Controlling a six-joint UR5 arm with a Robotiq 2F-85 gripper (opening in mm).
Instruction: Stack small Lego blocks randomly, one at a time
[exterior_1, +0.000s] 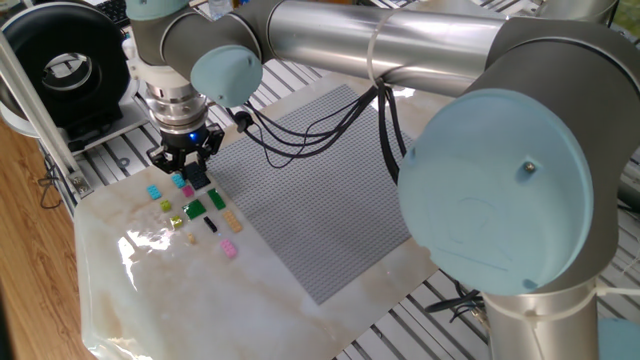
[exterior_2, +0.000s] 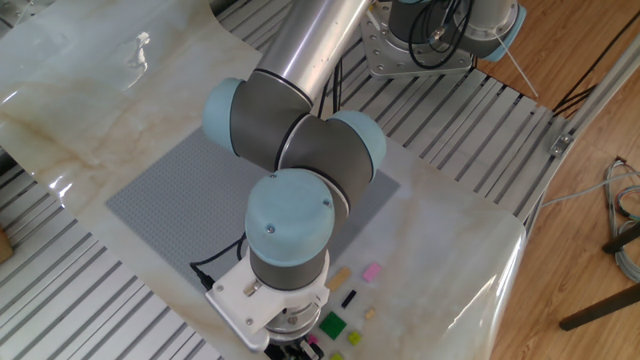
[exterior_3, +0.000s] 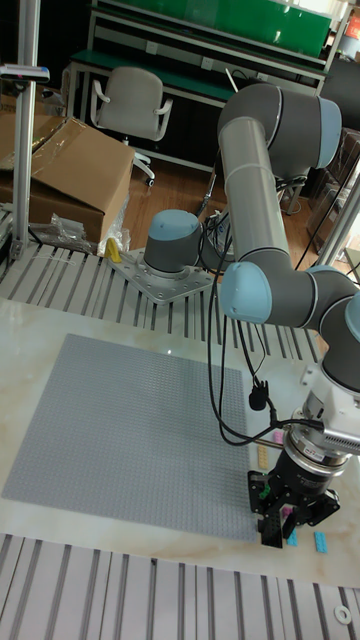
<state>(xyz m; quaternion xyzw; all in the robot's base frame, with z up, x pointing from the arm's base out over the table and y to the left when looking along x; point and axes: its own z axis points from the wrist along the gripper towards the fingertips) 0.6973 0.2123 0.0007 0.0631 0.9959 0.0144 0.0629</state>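
Note:
The small Lego blocks lie loose on the marble sheet beside the baseplate: cyan (exterior_1: 154, 191), yellow-green (exterior_1: 166, 205), two green (exterior_1: 194, 209) (exterior_1: 217, 198), tan (exterior_1: 232, 217), black (exterior_1: 210, 225) and pink (exterior_1: 230, 249). A dark plate (exterior_1: 198, 177) lies under the tool. My gripper (exterior_1: 186, 168) points straight down over the back of this group, low at the dark plate, beside a cyan and a pink block (exterior_1: 180, 182). In the tall fixed view the gripper (exterior_3: 288, 522) looks open, with a pink block (exterior_3: 288, 513) showing between the fingers. The wrist hides the fingertips in the other fixed view.
The large grey studded baseplate (exterior_1: 310, 190) lies right of the blocks. The marble sheet's edge (exterior_1: 85, 200) runs close on the left, with slatted metal table (exterior_1: 110, 150) and a black reel (exterior_1: 65, 65) behind. The arm's big elbow (exterior_1: 510, 170) fills the right foreground.

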